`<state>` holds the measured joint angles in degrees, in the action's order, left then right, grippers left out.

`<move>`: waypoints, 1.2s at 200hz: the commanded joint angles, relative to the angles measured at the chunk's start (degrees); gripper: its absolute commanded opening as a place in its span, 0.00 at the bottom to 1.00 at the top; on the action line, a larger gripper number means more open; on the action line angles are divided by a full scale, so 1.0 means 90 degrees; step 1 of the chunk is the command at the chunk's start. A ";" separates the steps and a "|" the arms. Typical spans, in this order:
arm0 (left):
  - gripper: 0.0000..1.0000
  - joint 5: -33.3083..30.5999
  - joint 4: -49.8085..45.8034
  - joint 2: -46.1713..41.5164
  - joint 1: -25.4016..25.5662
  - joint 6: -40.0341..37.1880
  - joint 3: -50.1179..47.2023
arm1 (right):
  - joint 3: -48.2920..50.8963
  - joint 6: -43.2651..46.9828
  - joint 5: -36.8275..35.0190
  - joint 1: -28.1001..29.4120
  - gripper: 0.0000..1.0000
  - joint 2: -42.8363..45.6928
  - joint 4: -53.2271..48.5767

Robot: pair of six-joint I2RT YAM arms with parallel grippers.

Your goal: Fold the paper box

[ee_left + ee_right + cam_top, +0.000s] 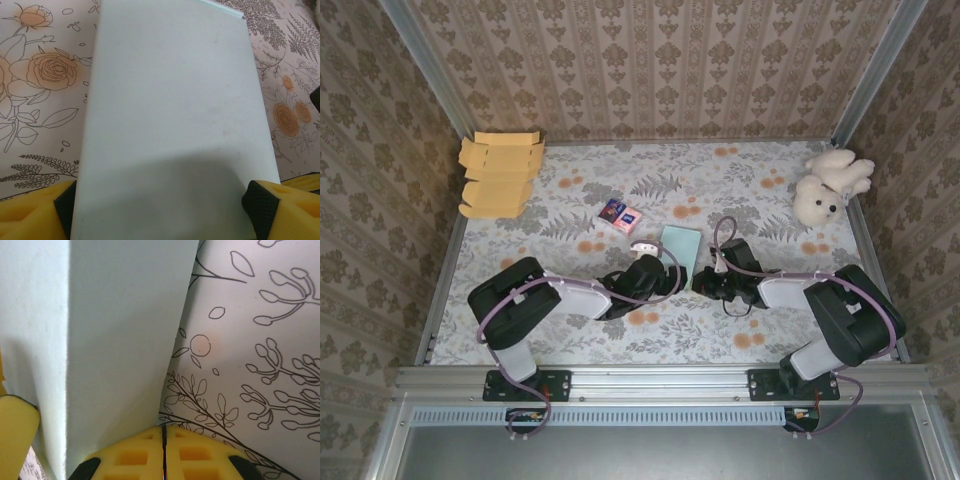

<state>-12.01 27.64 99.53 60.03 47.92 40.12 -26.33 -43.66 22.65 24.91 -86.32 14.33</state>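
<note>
Near edge: both arms reach in to one spot mid-table.

Right gripper is clenched, yellow foam pads pressed together, holding nothing. It sits low on the floral tablecloth, nose at the foot of the pale blue-green paper box. Likely a stop, so that wall cannot slide or splay.

Left gripper is spread wide, grasping the box across its width, pads meeting both side edges. Judged a steadying hold while the walls get squared.

The box sits mid-table, between the two wrists.

Farther out: two small packets, one dark, one pink. Back left, a stack of flat tan cardboard blanks. Back right, a white plush toy. All are well apart from the work.
</note>
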 commanded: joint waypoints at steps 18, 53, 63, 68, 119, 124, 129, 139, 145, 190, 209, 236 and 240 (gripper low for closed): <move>0.85 0.1885 0.0704 0.0276 0.0557 0.0443 0.0422 | 0.0044 -0.0420 -0.0048 0.0245 0.08 -0.0335 0.1582; 0.85 0.1784 0.0508 0.0218 0.0326 0.0413 0.0416 | 0.0090 -0.0458 -0.0187 0.0323 0.08 -0.0248 0.1572; 0.86 0.1783 0.0369 0.0187 0.0114 0.0410 0.0411 | 0.0144 -0.0494 -0.0299 0.0360 0.08 -0.0170 0.1554; 0.86 0.1826 0.0326 0.0168 0.0012 0.0401 0.0420 | 0.0170 -0.0516 -0.0373 0.0389 0.08 -0.0133 0.1553; 0.87 0.1594 -0.0432 -0.0195 -0.0891 -0.0115 0.0695 | 0.0278 -0.0579 -0.1004 0.0956 0.09 0.0214 0.1380; 0.87 0.1477 -0.0529 -0.0285 -0.0979 -0.0177 0.0687 | 0.0278 -0.0556 -0.1053 0.0989 0.09 0.0276 0.1304; 0.87 0.1333 -0.0636 -0.0398 -0.1052 -0.0218 0.0657 | 0.0279 -0.0514 -0.1132 0.1018 0.10 0.0377 0.1203; 0.88 0.1079 -0.0863 -0.0673 -0.1185 -0.0318 0.0567 | 0.0293 -0.0424 -0.1324 0.1042 0.10 0.0619 0.0941; 0.88 0.0907 -0.0987 -0.0859 -0.1262 -0.0400 0.0503 | 0.0298 -0.0355 -0.1486 0.1044 0.11 0.0692 0.0711; 0.91 -0.0162 -0.2251 -0.2225 -0.1394 -0.0575 0.0007 | 0.0098 0.0529 -0.3018 0.1042 0.26 0.2568 -0.1252; 0.91 -0.0110 -0.2336 -0.2499 -0.1303 -0.0249 -0.0275 | -0.0327 0.1009 -0.3855 0.0987 0.50 0.3093 -0.2085; 0.91 -0.0080 -0.2645 -0.2520 -0.1076 0.0578 -0.0440 | -0.0960 0.1620 -0.4100 0.0596 0.76 0.2988 -0.2423; 0.91 -0.0077 -0.2592 -0.2500 -0.1030 0.0698 -0.0482 | -0.1056 0.1691 -0.3972 0.0504 0.77 0.2912 -0.2426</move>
<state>-11.86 8.43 76.79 48.93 47.57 37.95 -30.81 -35.29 -8.05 32.62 -58.83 -0.86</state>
